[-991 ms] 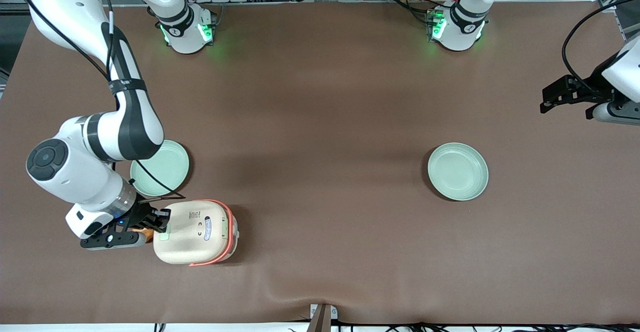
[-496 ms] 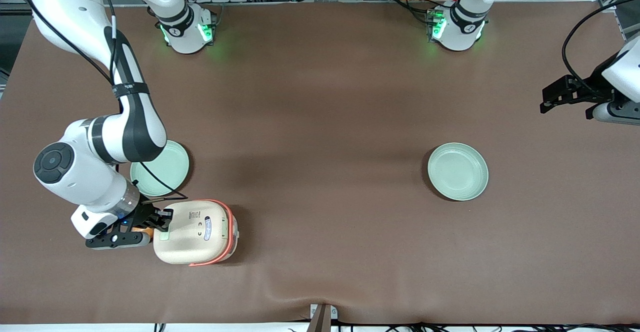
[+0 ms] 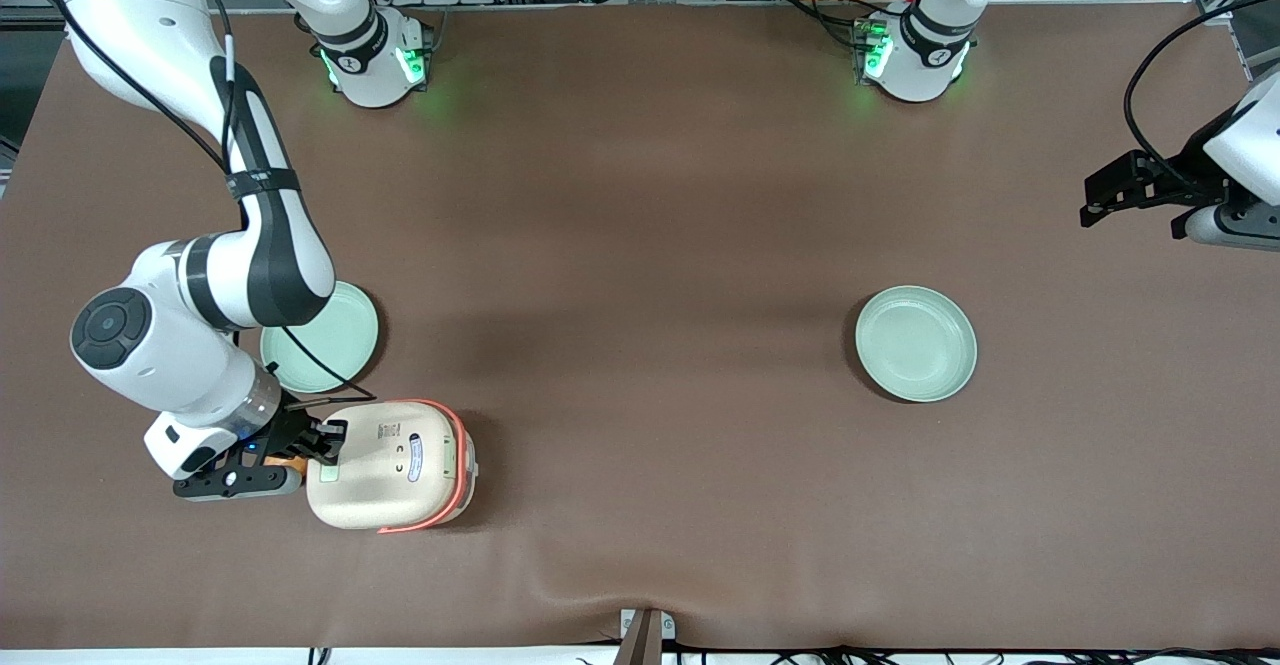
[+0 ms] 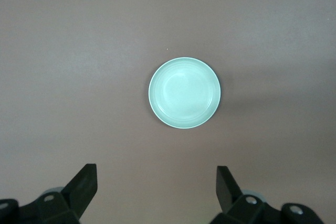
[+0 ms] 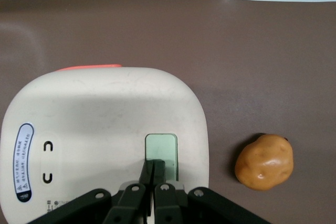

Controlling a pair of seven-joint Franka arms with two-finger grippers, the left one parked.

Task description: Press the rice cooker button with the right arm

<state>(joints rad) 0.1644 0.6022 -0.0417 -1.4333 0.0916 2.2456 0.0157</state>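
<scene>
The rice cooker (image 3: 385, 465) (image 5: 100, 140) is cream-white with an orange-red band and stands near the table's front edge, toward the working arm's end. Its button (image 5: 165, 150) (image 3: 330, 462) is a pale greenish rounded-square pad on the lid. It sits apart from the blue-rimmed oval label (image 5: 24, 162). The right arm (image 3: 200, 305) reaches down over the cooker. Its black gripper (image 5: 154, 164) (image 3: 327, 442) is shut, with both fingertips pressed together and resting on the button's edge, covering part of the pad.
A brown potato (image 5: 263, 162) (image 3: 289, 463) lies on the table close beside the cooker, under the wrist. A green plate (image 3: 325, 337) sits farther from the front camera than the cooker. A second green plate (image 3: 915, 343) (image 4: 184, 93) lies toward the parked arm's end.
The right arm's wrist has come down slightly toward the cooker, with the shut fingertips still at the button. The cooker has not moved.
</scene>
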